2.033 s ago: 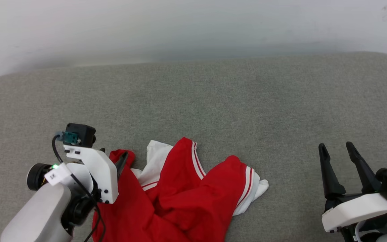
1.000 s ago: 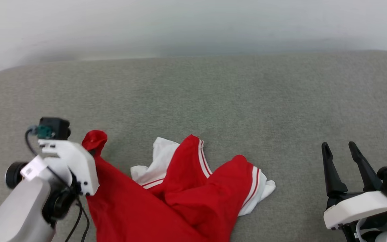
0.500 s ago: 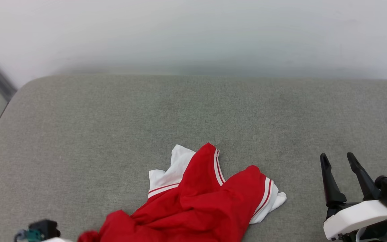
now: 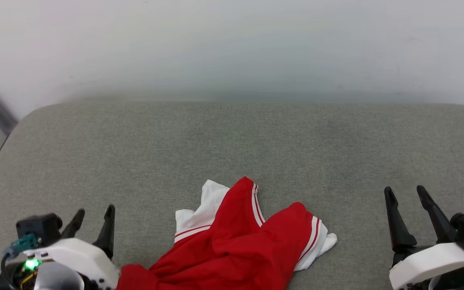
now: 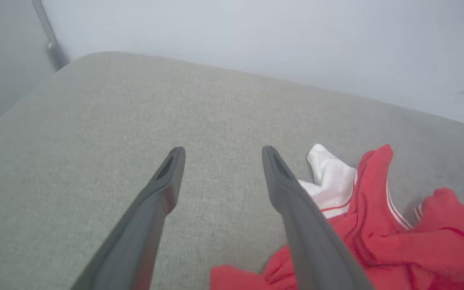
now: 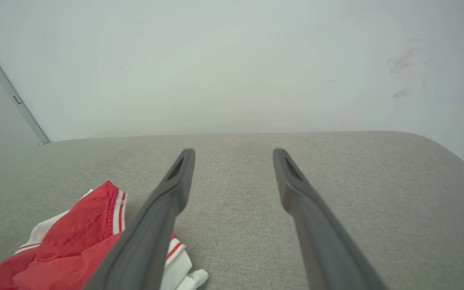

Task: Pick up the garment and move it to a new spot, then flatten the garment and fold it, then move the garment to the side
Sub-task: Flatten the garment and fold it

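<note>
**One jersey, two empty grippers**

I count one garment (image 4: 236,249), a crumpled red jersey with white sleeves. It lies on the near side of the grey cushion (image 4: 232,141), between my two grippers. The left gripper (image 4: 96,210) sits just beside it, both fingers spread, pinching nothing. The right gripper (image 4: 404,190) stands apart, both fingers likewise spread.

Light's bright, soft and even on my feeds, no glare. Wall (image 4: 232,48) washes out pale and hazy. Only a faint soft shadow beneath the garment (image 4: 236,249). Left wrist view runs soft, red cloth smeared; left gripper (image 5: 222,150) blurs toward the bottom edge. Wide lens bows the cushion (image 6: 377,193) edge.
</note>
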Controlling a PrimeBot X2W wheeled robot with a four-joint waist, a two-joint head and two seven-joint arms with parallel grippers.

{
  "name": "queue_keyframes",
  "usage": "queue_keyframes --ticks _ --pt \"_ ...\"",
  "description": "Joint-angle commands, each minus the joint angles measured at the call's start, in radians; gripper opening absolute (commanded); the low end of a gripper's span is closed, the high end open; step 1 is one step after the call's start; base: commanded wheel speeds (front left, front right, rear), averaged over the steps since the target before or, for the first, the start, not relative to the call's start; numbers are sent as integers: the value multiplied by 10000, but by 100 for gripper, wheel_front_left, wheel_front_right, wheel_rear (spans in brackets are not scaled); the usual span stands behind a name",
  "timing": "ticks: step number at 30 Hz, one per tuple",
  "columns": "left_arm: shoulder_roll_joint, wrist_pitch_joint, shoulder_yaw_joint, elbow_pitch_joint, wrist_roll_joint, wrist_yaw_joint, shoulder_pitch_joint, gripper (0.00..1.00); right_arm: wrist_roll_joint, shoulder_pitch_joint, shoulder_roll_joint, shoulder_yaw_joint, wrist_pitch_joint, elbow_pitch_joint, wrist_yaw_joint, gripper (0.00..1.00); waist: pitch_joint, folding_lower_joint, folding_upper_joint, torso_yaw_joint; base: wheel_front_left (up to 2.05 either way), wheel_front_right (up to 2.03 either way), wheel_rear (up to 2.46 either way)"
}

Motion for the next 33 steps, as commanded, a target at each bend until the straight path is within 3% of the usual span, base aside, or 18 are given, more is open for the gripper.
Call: queue_keyframes --ticks 1,4,9,20,27,33 --pt "-22 -180 50 -63 65 -103 -306 100 -19 96 9 -15 10 -30 0 100 39 1 0 -67 0 0 0" --pt "-92 -518 -102 58 391 -491 -1220 100 -10 -5 11 -60 -46 -97 0 100 235 1 0 -182 0 0 0" --pt "-287 25 -629 655 556 -1231 -2999 100 -96 -367 9 -38 -99 -216 0 100 813 1 0 -503 0 0 0" --pt "-327 3620 -1858 2944 -472 -3226 -6085 100 171 -975 9 30 -537 138 -1 100 2144 1 0 -1449 0 0 0" --pt "-251 6215 -2677 4431 -924 -3817 -7101 100 306 -1270 9 143 -822 420 -1 100 2621 1 0 -1780 0 0 0" --pt "-459 7441 -3434 5570 -910 -4170 -7547 100 373 -1501 9 155 -1023 633 0 100 2896 1 0 -1855 0 0 0"
